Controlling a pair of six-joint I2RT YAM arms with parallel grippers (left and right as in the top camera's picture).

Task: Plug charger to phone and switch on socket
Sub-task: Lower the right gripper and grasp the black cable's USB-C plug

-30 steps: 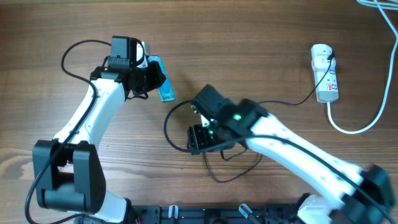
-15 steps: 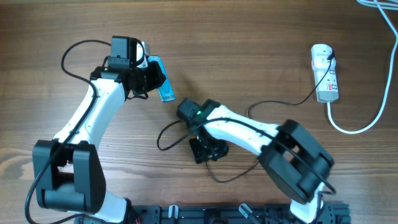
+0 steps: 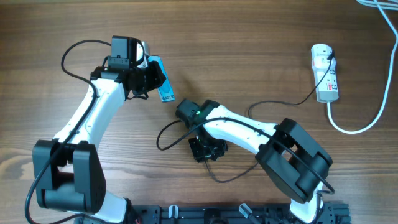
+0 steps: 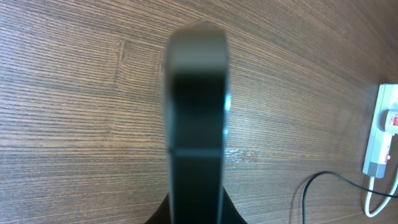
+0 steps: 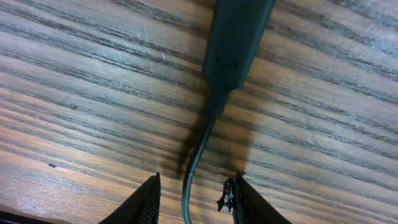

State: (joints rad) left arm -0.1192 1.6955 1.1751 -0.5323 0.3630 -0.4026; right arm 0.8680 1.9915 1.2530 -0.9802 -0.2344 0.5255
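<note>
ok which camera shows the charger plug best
Right wrist: the plug lies close up on the table, its cable running down between the fingers. Overhead, the right arm covers it; only cable loops show. Left wrist catches a bit of cable.

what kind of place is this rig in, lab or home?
Probably a robot test bench, not a home: left arm and right arm stand at a wood-grain table, plus a phone, a socket and a charger.
</note>
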